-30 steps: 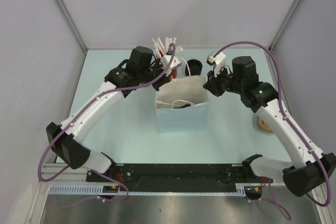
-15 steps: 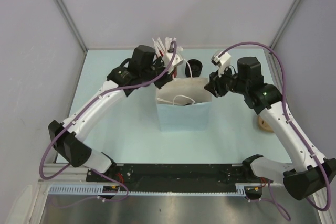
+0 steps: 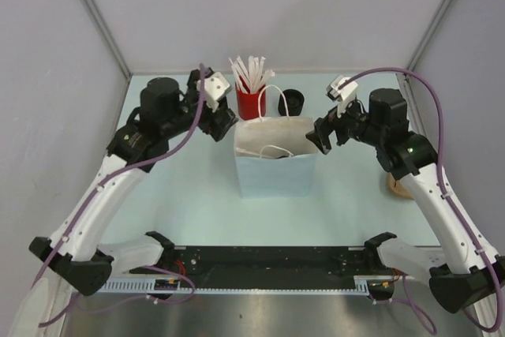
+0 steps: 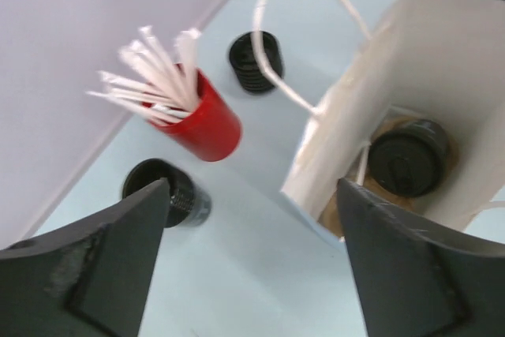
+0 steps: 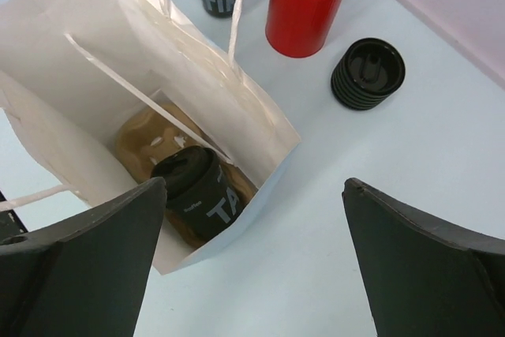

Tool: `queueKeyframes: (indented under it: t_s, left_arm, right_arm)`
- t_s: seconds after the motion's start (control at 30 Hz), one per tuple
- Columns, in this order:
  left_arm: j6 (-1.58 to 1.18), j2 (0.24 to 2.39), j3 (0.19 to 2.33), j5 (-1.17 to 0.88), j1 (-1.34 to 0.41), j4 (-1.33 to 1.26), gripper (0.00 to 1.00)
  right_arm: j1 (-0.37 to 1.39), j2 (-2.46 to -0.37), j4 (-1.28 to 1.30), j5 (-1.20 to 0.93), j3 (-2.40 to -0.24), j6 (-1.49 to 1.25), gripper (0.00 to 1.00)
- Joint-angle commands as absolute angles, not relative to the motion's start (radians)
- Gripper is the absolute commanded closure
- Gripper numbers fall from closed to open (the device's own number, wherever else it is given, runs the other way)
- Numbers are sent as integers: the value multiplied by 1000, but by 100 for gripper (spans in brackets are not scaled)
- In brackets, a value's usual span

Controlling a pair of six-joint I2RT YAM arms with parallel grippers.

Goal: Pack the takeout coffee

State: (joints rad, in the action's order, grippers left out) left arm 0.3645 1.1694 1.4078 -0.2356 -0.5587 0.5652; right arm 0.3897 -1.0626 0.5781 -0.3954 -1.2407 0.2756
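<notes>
A white paper bag (image 3: 273, 173) stands open at mid-table. Inside it a black takeout coffee (image 5: 196, 190) with a lid sits upright on a tan cardboard tray (image 5: 144, 136); the left wrist view shows the same cup (image 4: 406, 160) from above. Two more black cups stand outside: one (image 3: 290, 101) behind the bag, one (image 4: 168, 196) near the red cup. My left gripper (image 3: 220, 121) hangs open just left of the bag's top, holding nothing. My right gripper (image 3: 319, 138) is open at the bag's right edge, also holding nothing.
A red cup of white sticks (image 3: 251, 99) stands behind the bag, between the two outer black cups. A tan round thing (image 3: 394, 187) lies at the right, partly under my right arm. Walls close the back and both sides.
Both grippers went from shut at the bag's top edge to open. My left arm swung back to the left and my right arm drew slightly away to the right. The bag stands by itself.
</notes>
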Motion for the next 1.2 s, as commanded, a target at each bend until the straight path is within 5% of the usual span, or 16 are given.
queueKeyframes:
  t_s: [0.0, 0.5, 0.63, 0.87, 1.17]
  left_arm:
    - [337, 1076, 1362, -239, -491, 520, 2]
    - [258, 844, 1312, -252, -218, 493, 1]
    - [249, 795, 1325, -235, -157, 500, 1]
    - [264, 815, 1576, -131, -132, 589, 0]
    - [210, 824, 1756, -48, -130, 615, 1]
  right_arm:
    - [384, -1002, 554, -371, -1243, 317, 0]
    - [368, -799, 479, -164, -1304, 348, 0]
    - [368, -788, 413, 36, -1341, 308, 0]
    - [379, -795, 385, 239, -1445, 313, 0]
    - [361, -808, 492, 137, -1652, 233, 0]
